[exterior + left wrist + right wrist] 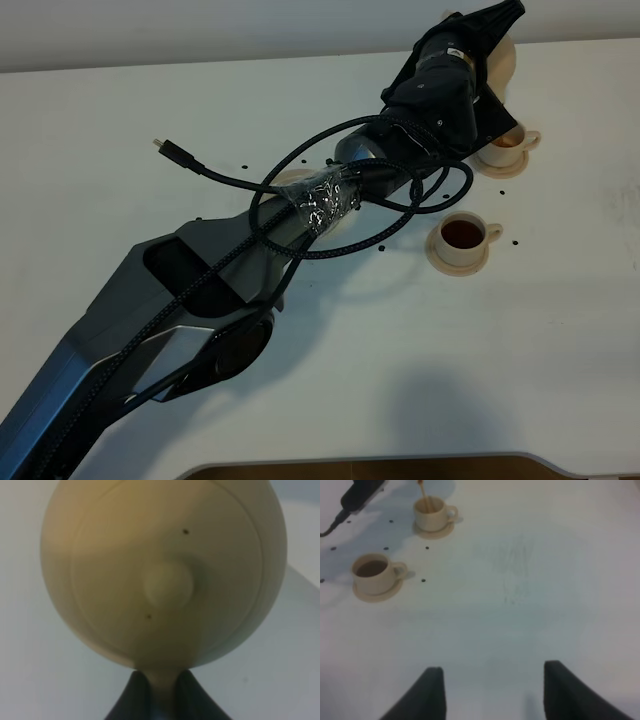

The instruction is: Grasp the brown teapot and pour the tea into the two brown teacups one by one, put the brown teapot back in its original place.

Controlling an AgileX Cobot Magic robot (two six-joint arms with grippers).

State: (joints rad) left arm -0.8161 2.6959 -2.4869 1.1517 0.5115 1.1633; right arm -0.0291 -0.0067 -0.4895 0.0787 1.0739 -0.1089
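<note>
Left wrist view looks straight down on the brown teapot [165, 575], its round lid and knob filling the picture. The left claw [161, 680] is clamped tight on the pot's loop handle, one dark finger [132, 700] on each side, so the pot sits directly ahead of that claw. From the high camera the pot [508, 62] shows only as a tan edge past the wrist, held up off the white table [560, 330]. Just below and beside it stands the far teacup [508, 148] on its saucer. The right wrist view shows a thin brown stream [422, 491] falling into this cup [432, 512], which holds only a little tea. The near teacup [462, 235] stands on its own saucer closer in beside the left arm, apart from the first, and is full of dark tea [370, 568]. A wider tan saucer [282, 180] lies partly hidden under the left arm, well behind the claw. The right claw [492, 690] hangs wide apart and empty over bare table, both cups well ahead of it. Small black dots [423, 580] mark the table around the cups.
</note>
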